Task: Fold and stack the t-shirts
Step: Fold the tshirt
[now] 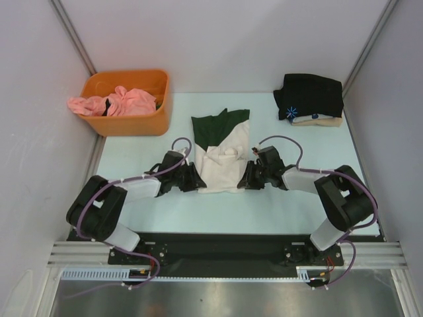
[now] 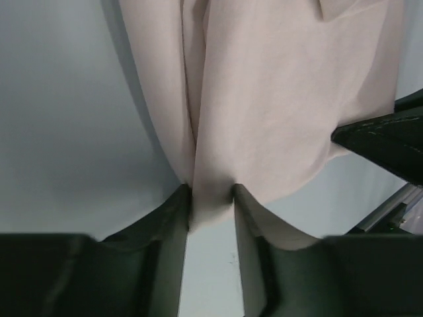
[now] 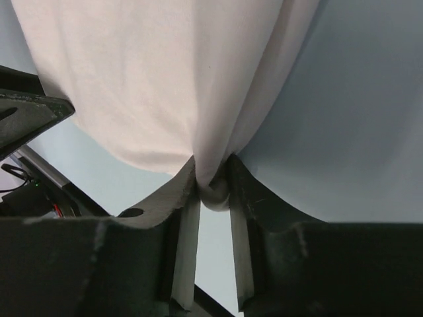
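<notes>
The cream t-shirt with dark green sleeves (image 1: 221, 155) lies partly folded in the middle of the table, green part at the far end. My left gripper (image 1: 197, 179) is shut on its near left corner; the cloth (image 2: 264, 99) hangs pinched between the fingertips (image 2: 177, 205). My right gripper (image 1: 246, 177) is shut on the near right corner; the cloth (image 3: 165, 79) bunches between its fingertips (image 3: 246, 191). A folded black t-shirt with a small blue mark (image 1: 309, 97) lies on a beige one (image 1: 324, 121) at the far right. Pink shirts (image 1: 115, 102) lie in the orange bin.
An orange bin (image 1: 132, 122) stands at the far left of the table. White walls with metal rails close in both sides and the back. The arms' base rail (image 1: 225, 251) runs along the near edge.
</notes>
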`<state>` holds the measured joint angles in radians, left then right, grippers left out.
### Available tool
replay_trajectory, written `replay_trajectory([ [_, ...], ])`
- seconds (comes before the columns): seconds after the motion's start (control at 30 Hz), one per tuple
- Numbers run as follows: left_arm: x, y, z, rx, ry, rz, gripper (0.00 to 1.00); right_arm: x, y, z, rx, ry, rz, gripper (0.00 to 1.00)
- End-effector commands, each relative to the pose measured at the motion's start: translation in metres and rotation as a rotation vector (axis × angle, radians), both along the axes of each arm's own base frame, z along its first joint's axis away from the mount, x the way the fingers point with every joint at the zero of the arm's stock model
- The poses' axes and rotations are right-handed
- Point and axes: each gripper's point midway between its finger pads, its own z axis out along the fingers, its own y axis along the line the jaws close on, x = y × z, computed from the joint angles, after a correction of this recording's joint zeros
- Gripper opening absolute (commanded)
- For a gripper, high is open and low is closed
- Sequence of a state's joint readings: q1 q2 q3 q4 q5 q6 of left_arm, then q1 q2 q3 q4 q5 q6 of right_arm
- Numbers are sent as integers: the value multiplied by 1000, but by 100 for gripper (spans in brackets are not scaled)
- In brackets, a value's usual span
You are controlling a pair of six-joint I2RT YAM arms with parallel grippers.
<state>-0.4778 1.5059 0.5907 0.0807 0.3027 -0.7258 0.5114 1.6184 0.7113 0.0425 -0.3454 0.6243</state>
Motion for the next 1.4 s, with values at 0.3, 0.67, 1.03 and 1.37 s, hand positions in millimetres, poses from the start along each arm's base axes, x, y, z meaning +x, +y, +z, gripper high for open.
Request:
replay_trajectory([
  [0.3, -41, -5, 42, -8, -43, -6, 0, -32, -13, 33, -71, -16, -30, 0],
  [0.67, -146, 29, 90, -43, 3, -21, 0, -165, -18, 78, -192, 9, -25, 0],
  [1.03, -101, 43, 158, 125, -137, 47, 0, -105, -40, 143, -201, -96, -132, 0],
  [1.37, -4, 36, 183, 130, -150, 65, 1, -39, -49, 146, -177, -65, -95, 0],
])
